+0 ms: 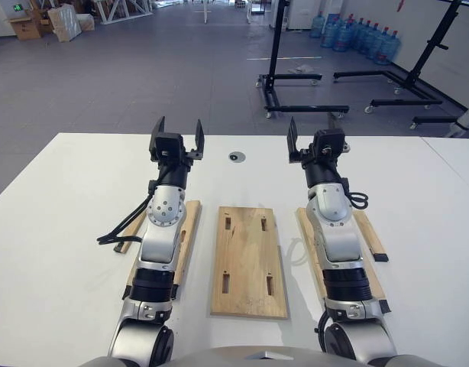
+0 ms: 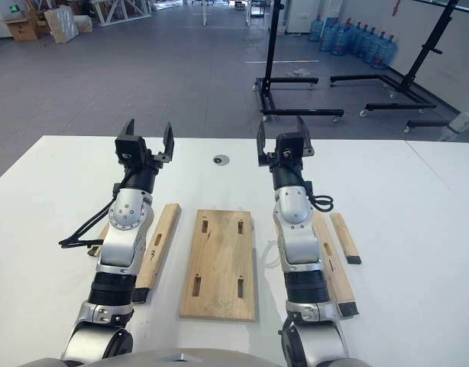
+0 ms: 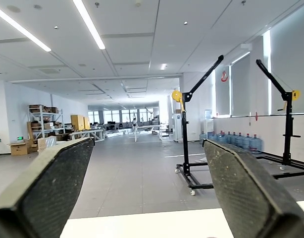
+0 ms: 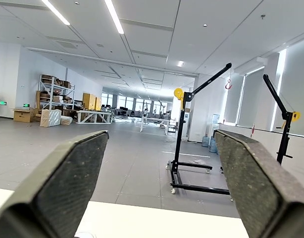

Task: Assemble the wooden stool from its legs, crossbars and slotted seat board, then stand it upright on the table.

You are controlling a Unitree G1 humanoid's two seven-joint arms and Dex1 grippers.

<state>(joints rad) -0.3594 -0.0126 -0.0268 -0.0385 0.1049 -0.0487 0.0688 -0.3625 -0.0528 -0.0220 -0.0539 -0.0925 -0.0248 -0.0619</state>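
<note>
I see the board (image 1: pixel 248 260) lying flat on the table (image 1: pixel 59 229) between my two arms, with its four slots facing up. At 9 o'clock from it, just beside it, a plank (image 2: pixel 160 245) with a small slot lies flat, partly under my left arm. Further toward 9 o'clock a second piece (image 2: pixel 103 233) shows a little from under the arm and its cable; I cannot tell its shape. At 3 o'clock from the board another plank (image 2: pixel 335 269) lies under my right arm. Beyond it, also at 3 o'clock, lies a shorter bar (image 2: pixel 346 238) with a dark end, just beside that plank. All these pieces lie along the same direction as the board.

The left gripper (image 1: pixel 177 136) is over the table at 11 o'clock from the board, with its jaws spread wide and empty. In its wrist view the fingers (image 3: pixel 58 183) stand apart. The right gripper (image 1: pixel 315 131) is at 1 o'clock from the board, and its jaws are also spread and empty, the fingers (image 4: pixel 68 178) well apart. A round grommet (image 1: pixel 236 157) sits in the table at 12 o'clock from the board, between the two grippers.
</note>
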